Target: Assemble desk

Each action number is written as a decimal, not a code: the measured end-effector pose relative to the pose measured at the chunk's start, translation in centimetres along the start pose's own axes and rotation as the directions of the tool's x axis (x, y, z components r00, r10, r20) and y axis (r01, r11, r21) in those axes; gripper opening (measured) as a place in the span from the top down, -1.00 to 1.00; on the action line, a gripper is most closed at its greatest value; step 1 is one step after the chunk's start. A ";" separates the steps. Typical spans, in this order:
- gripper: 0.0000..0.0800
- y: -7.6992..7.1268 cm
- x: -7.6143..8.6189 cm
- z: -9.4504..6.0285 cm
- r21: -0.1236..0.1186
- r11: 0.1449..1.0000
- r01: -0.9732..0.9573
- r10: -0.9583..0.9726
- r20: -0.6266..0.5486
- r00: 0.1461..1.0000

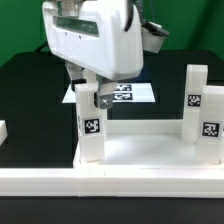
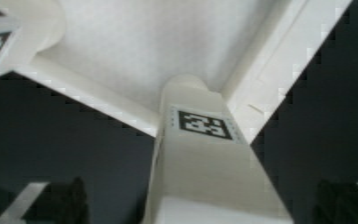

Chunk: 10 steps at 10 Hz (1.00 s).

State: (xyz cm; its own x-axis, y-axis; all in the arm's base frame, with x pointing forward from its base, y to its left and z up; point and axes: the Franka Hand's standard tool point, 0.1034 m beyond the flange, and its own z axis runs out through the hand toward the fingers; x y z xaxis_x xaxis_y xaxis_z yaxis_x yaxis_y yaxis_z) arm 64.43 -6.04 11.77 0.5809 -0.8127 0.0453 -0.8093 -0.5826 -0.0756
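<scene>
Presently the large white plastic tray-like tabletop (image 1: 140,165) lies at the black table's (image 1: 30,90) front edge, white square tagged legs (image 1: 91,125) upright in its corners. The gripper (image 1: 92,82) hovers over one, jaws spread, holding nothing. Parts look light, rigid, smooth; grasp a leg by its flat sides.

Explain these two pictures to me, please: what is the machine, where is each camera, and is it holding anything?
The big white body in the exterior view is a robot arm; its gripper has two fingers. The other picture comes from a camera on its wrist, looking down past those fingers. On the dark table lies a white tray-like tabletop, with white legs standing in its corners. Each leg carries a black-and-white tag. The fingers stand apart on either side of one leg, so it looks let go, not gripped. Behind lies a flat marker board.
</scene>
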 end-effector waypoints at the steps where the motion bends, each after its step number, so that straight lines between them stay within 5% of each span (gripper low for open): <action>1: -0.62 0.0 0.0 0.0 0.000 0.997 0.077 -0.077 0.000 0.997; 5: -0.62 0.1 0.1 0.0 -0.001 0.903 0.430 -0.430 0.000 0.903; 10: -0.62 -0.3 -0.1 -0.3 -0.006 0.645 0.764 -0.764 -0.004 0.645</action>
State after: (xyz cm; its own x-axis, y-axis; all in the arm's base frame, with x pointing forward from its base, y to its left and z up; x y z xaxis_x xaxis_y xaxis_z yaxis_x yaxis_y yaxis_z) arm 64.56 -5.77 12.12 0.9927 -0.0792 0.0906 -0.0788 -0.9969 -0.0084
